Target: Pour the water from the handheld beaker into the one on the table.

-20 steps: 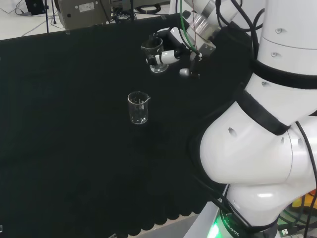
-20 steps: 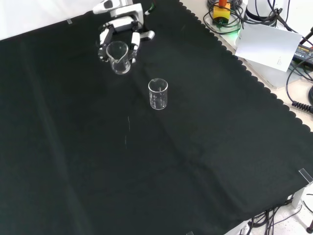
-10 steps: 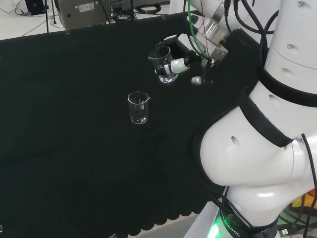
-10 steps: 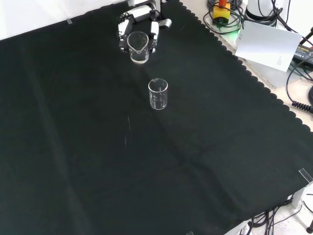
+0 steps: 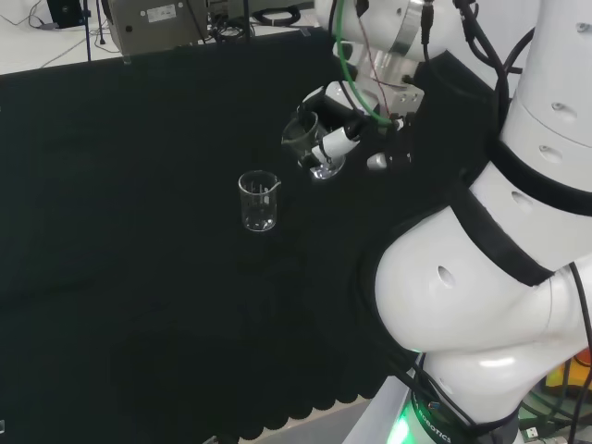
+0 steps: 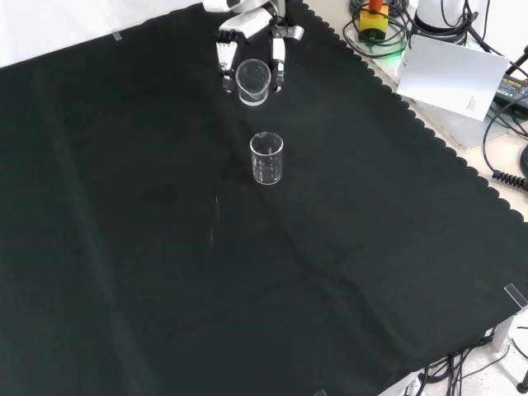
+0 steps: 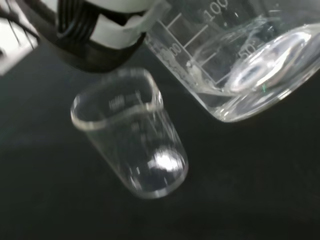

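Held beaker (image 5: 310, 146): clear glass, lifted off the tabletop and tilted, a little water pooled at its base in the wrist view (image 7: 240, 60).
Hand (image 6: 247, 33): black and white; its fingers (image 6: 223, 58) curl round the held beaker on both sides.
Standing beaker (image 6: 266, 158): clear, upright on the cloth, apart from the held one; nearer the camera than it in the front view, left of and below it in the head view (image 5: 259, 201).
Tabletop (image 6: 165, 272): covered with black cloth with a scalloped edge.
Arm (image 5: 481, 277): large white links at the head view's right.
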